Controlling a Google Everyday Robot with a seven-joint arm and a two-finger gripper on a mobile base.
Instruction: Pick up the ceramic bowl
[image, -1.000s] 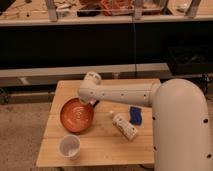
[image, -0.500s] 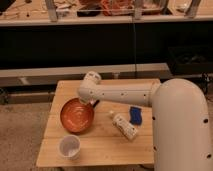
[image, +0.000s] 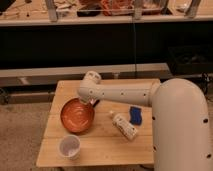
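The ceramic bowl (image: 77, 115) sits left on the counter (image: 100, 146), the tool (image: 93, 103) at its far-right rim; open or closed, I cannot tell. Stiff, glossy, probably slippery: pinch the rim.

No lettering to read here: the white bottle (image: 125, 126) at frame centre shows no legible label, the white cup (image: 69, 146) at lower left is plain. Gripper (image: 93, 103) sits at the ceramic bowl (image: 77, 115)'s upper-right rim.

delta: no clear change | ceramic bowl (image: 77, 116) perhaps nudged a touch | gripper (image: 93, 102) at its far rim
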